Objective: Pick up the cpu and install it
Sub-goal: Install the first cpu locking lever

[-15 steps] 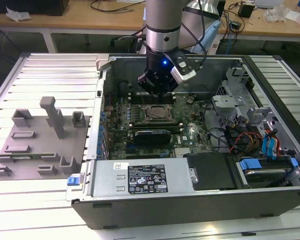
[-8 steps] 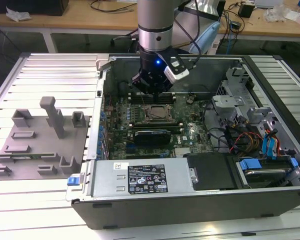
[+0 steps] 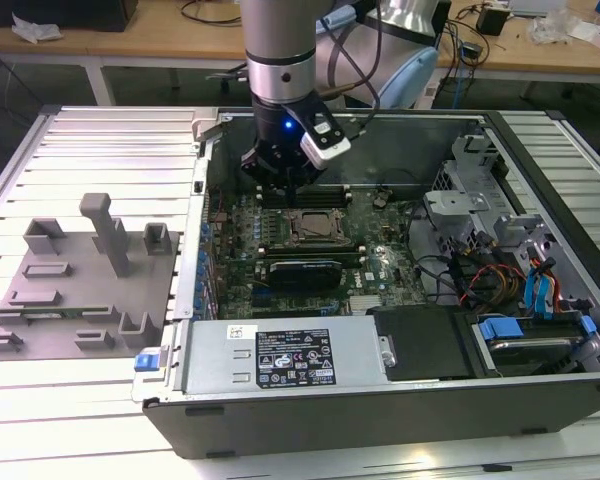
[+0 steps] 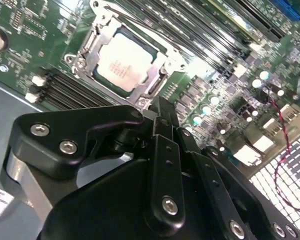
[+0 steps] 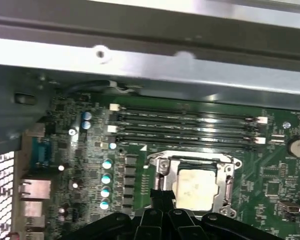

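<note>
The cpu (image 4: 122, 65), a silvery-white square chip, lies flat inside the metal socket frame (image 4: 85, 57) on the green motherboard; the first wrist view has the cpu (image 5: 195, 187) just beyond my fingertips. In the exterior view my gripper (image 3: 283, 192) hangs low inside the open computer case, just behind the socket (image 3: 313, 228). In both wrist views its black fingers (image 4: 162, 117) are pressed together with nothing between them. The gripper (image 5: 162, 194) sits beside the socket's edge, apart from the chip.
A grey fixture plate (image 3: 80, 290) with blocks and posts lies at the exterior view's left, outside the case. Memory slots (image 5: 190, 125) run behind the socket. The power supply (image 3: 280, 360) fills the case front, and drive cages and cables (image 3: 490, 260) stand at the right.
</note>
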Controlling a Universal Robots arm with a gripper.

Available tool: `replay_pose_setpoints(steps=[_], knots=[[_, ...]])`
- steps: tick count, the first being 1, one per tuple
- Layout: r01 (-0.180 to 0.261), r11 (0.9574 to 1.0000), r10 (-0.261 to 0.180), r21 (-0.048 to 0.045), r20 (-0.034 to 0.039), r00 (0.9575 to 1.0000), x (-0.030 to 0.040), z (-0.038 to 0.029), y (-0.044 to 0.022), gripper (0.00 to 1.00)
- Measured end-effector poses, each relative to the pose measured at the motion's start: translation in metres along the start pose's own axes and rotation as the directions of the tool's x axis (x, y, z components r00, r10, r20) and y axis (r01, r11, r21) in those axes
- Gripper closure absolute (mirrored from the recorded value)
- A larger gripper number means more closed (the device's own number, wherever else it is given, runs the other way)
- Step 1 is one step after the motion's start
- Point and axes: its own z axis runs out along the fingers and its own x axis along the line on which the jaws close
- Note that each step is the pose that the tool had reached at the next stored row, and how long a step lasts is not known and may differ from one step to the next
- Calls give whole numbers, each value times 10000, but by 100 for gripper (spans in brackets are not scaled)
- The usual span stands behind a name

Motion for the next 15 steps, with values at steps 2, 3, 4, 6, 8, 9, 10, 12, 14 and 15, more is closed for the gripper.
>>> replay_pose_setpoints(steps=[2, 3, 4, 6, 8, 9, 10, 12, 14, 15], knots=[[2, 10000, -2, 0, 9, 10000, 50, -3, 4, 89], [2, 10000, -2, 1, 11, 10000, 66, -5, 5, 89], [1, 10000, -1, 1, 12, 10000, 92, -6, 7, 89], [1, 10000, -1, 1, 12, 10000, 144, -6, 11, 89], [-8, 10000, 9, -93, 45, 10000, 192, -2, 15, 89], [-20, 9998, 22, -204, 80, 10000, 206, -1, 16, 89], [-25, 9996, 28, -281, 103, 9999, 214, -1, 17, 89], [-37, 9990, 44, -438, 147, 9999, 227, -2, 18, 89], [-57, 9979, 70, -650, 211, 9998, 244, -2, 19, 89], [-65, 9973, 82, -733, 236, 9997, 249, -2, 20, 89]])
